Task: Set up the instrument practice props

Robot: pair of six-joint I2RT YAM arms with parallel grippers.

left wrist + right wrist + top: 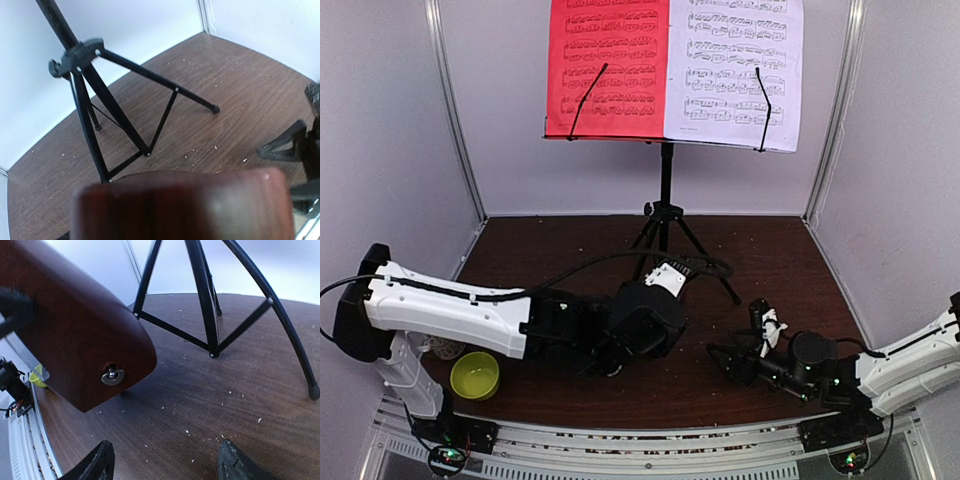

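We see the dark-red metronome (75, 330) low in the middle of the overhead view, near the tripod base (665, 225) and on its lower side in the frame. The left gripper (613, 357) clasps it. In the left wrist view its blurred body fills the bottom edge and hides the fingers. In the right wrist view it takes up the upper left, tilted, with a small metal winding key (112, 375) on its side. The right gripper (165, 460) sits just to the right of the metronome in the overhead view, apart from it. Its two dark fingers are spread with nothing between them, low over the bare brown table (770, 260). Behind both grippers the black music stand (666, 180) rises upright from the middle of the table to the top of the frame. On its desk the red sheet (608, 65) fills the left half and the white sheet (735, 70) the right, edges touching, each under a thin black retaining arm. Pale specks are scattered over the wood. At the lower left a lime-green bowl (475, 375) sits just below the left arm's white link.
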